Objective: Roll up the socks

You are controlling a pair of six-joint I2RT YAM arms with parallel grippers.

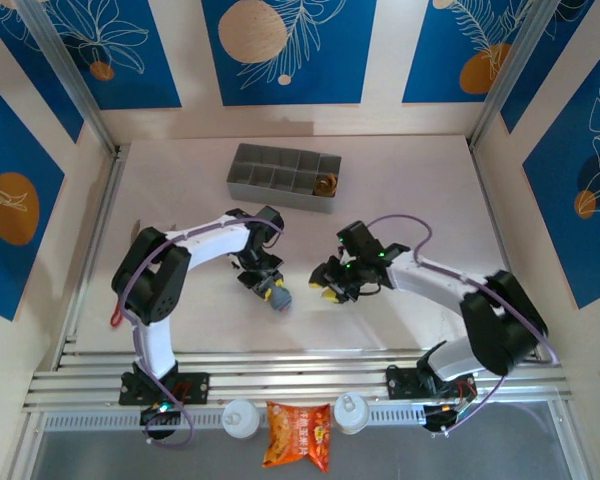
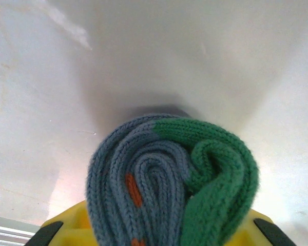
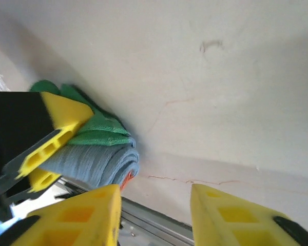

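A grey-blue sock (image 2: 143,174) with a green toe (image 2: 220,174) and orange flecks is wound into a tight roll. My left gripper (image 2: 161,233) is shut on it, with yellow fingers (image 2: 74,225) on either side of the roll just above the table. In the top view the roll (image 1: 279,299) sticks out of the left gripper (image 1: 267,291) at mid-table. My right gripper (image 1: 328,283) stands just right of it, open with nothing between its fingers (image 3: 92,215). The right wrist view has the roll (image 3: 95,161) at its left. A small olive-brown roll (image 1: 327,184), apparently the other sock, lies in the tray's right end compartment.
A grey compartment tray (image 1: 270,172) stands at the back of the table. Metal rails (image 1: 300,365) run along the near edge. An orange snack packet (image 1: 297,435) and two white round knobs (image 1: 240,417) sit in front of the rails, between the arm bases.
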